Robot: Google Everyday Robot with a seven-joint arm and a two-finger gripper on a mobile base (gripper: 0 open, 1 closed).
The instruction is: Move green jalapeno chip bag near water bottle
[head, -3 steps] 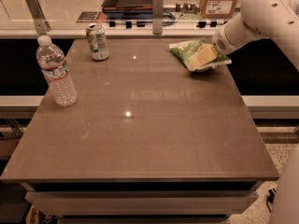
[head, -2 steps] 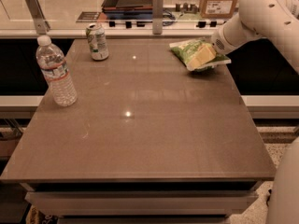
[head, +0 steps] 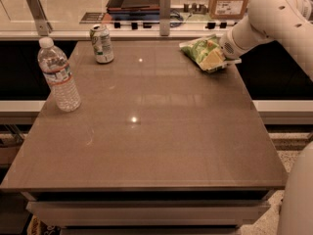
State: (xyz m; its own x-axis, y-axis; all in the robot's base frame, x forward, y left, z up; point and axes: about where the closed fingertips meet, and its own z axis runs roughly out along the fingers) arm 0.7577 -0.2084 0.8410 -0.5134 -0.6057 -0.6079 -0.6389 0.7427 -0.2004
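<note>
Likely light and crinkly, the green jalapeno chip bag [head: 199,50] is best pinched at its right edge by the gripper [head: 221,59] there, hold unclear.

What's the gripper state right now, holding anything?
Gripper: at the right end of the green jalapeno chip bag, at the far right of the table; partly open and closing; holding cannot be told.
</note>
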